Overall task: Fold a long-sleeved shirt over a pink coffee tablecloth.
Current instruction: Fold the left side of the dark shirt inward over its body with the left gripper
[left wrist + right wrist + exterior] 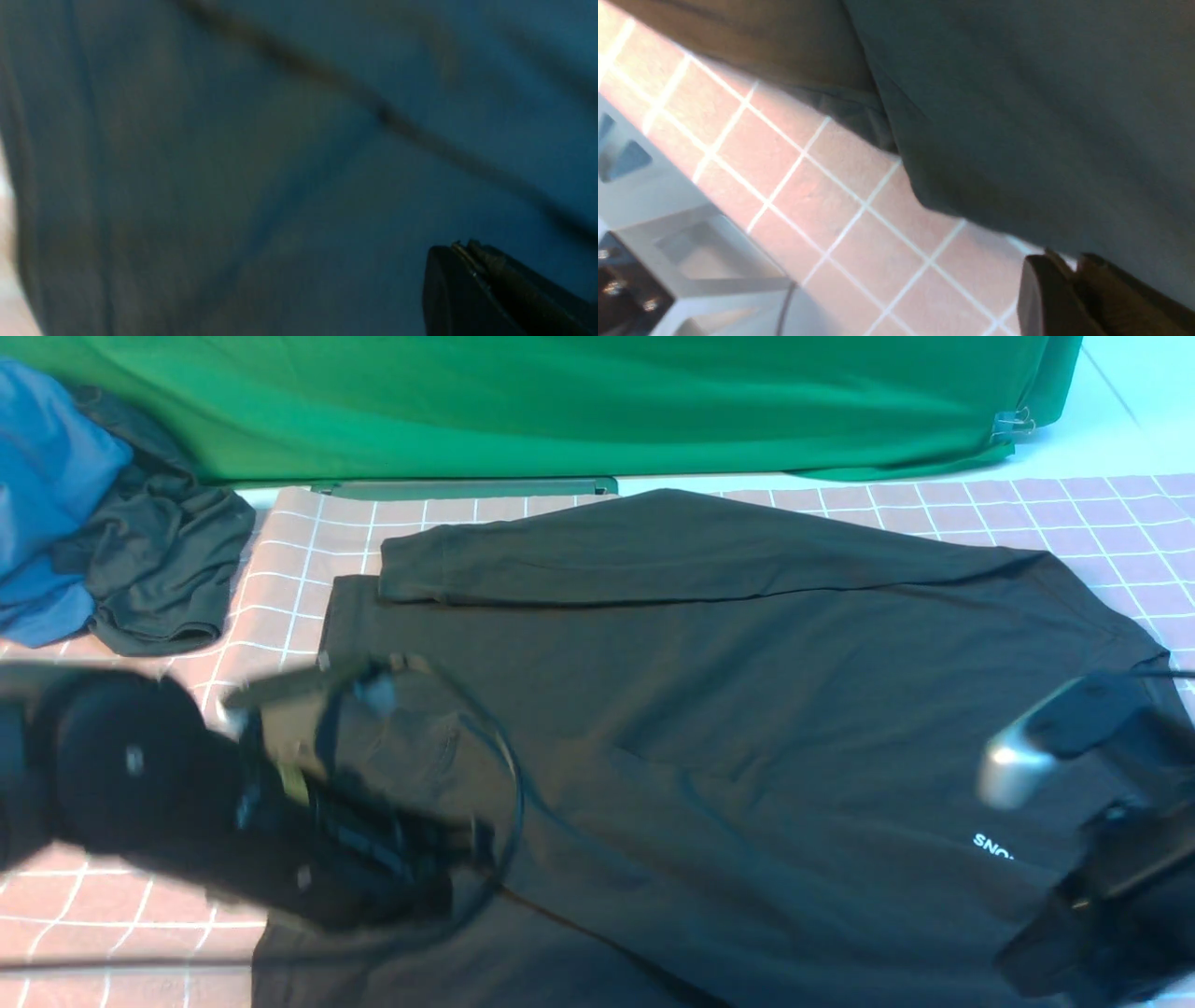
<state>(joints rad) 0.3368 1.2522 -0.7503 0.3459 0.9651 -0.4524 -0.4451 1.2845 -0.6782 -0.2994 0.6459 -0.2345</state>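
Two grippers are low over the long-sleeved shirt (709, 709). It lies spread out on the pink coffee tablecloth (289, 579), with one sleeve folded across its far side. The left gripper (467, 246) has its jaws pressed together just above the shirt's left part. I cannot tell if any cloth is pinched. The right gripper (1066, 263) is at the shirt's edge. Its jaws are close together, but I cannot tell if they grip.

A green backdrop (560, 401) spans the top of the frame; a pale surface (1134, 392) shows at upper right, brightly lit.
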